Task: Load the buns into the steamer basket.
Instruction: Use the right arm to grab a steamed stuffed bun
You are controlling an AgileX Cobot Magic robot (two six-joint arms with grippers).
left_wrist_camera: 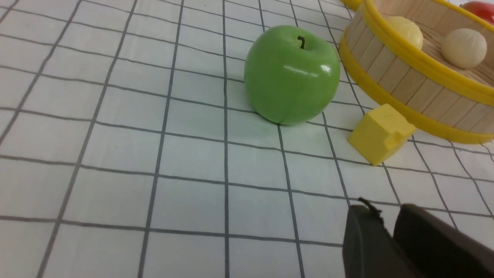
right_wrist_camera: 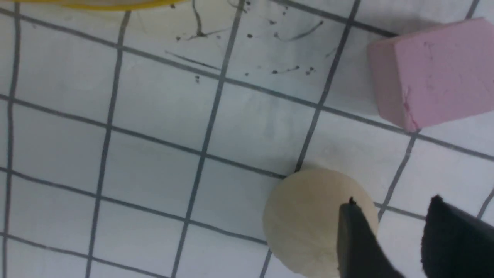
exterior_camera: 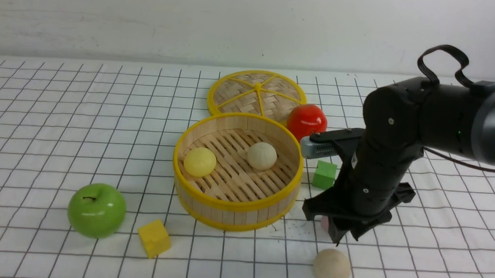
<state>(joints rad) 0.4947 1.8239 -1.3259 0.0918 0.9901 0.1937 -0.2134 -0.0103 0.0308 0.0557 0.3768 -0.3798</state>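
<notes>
- The steamer basket (exterior_camera: 236, 207) stands on the gridded table (exterior_camera: 42, 146), off to the left side of the right gripper (exterior_camera: 339, 239), with a strip of bare cloth between them.
- Two buns lie on its slatted floor. The pale yellow bun (exterior_camera: 199, 162) is on the side far from the right jaws, and a cream bun (exterior_camera: 262, 156) is on the nearer side. The two are apart from each other.
- The third bun (exterior_camera: 331, 266) is outside the basket on the table, just beside the right jaws and on the robot's side of them.
- The right jaws are parted and empty. In the right wrist view bare cloth shows between the fingers (right_wrist_camera: 355, 239); the bun lies past the outer face of one finger, not in the gap.
- A pink cube (right_wrist_camera: 432, 73) sits near those jaws on the far side from the bun.
- The left gripper (left_wrist_camera: 386, 208) holds nothing. Only a slit shows between its fingers, and it cannot be told whether they are fully closed.
- Ahead of the left jaws is a yellow cube (left_wrist_camera: 380, 133). A green apple (left_wrist_camera: 291, 73) stands beside it, and the basket wall is beyond the cube.
</notes>
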